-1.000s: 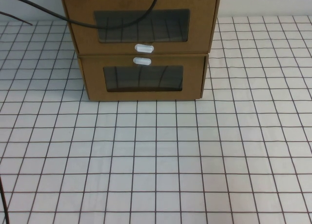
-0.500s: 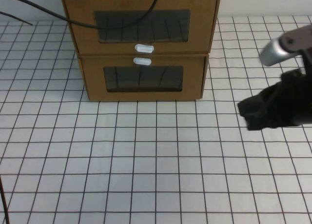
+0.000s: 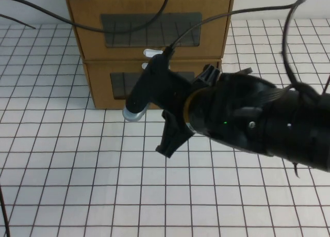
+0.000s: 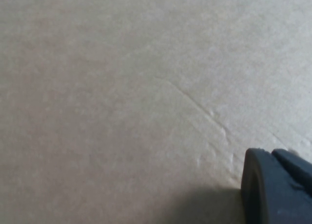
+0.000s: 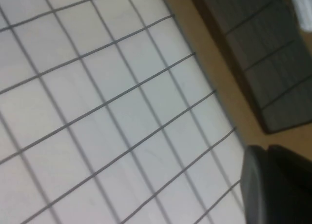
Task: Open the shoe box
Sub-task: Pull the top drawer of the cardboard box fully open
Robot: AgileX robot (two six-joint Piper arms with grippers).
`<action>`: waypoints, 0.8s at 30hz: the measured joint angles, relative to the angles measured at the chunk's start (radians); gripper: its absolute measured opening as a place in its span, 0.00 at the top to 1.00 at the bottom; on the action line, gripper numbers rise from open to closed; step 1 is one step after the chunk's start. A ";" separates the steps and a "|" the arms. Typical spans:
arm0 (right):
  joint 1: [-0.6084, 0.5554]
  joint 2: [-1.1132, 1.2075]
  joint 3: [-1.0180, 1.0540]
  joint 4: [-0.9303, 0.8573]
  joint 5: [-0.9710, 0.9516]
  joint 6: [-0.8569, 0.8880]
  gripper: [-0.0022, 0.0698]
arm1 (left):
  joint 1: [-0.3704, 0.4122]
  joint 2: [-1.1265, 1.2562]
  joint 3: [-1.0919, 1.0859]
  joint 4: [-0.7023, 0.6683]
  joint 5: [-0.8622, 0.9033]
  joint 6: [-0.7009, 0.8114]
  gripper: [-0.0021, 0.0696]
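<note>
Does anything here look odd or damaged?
A black cable droops across the upper brown cardboard shoe box. The left gripper is close to faintly creased cardboard. The shut right gripper hovers before the lower box.

lower shoe box drawer [image 3: 100, 87]: half hidden behind right arm [image 3: 247, 118] | left claw [image 4: 275, 187]: cut off by frame edge | right claw [image 5: 278, 185]: cut off likewise
</note>
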State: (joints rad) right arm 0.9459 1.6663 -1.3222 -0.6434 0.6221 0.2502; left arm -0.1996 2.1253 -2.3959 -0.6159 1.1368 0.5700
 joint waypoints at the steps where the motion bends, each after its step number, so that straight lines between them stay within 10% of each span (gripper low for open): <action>1: 0.008 0.018 -0.004 -0.075 -0.010 0.038 0.99 | 0.000 0.000 0.000 0.000 0.000 0.000 0.97; 15: 0.012 0.140 -0.010 -0.776 -0.131 0.371 0.52 | 0.000 0.000 0.000 0.000 0.000 0.000 0.97; 24: 0.012 0.227 -0.028 -1.005 -0.091 0.527 0.48 | 0.000 0.000 0.000 0.000 0.000 -0.002 0.97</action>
State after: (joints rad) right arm 0.9576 1.8933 -1.3505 -1.6484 0.5308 0.7775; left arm -0.1996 2.1253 -2.3959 -0.6159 1.1368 0.5684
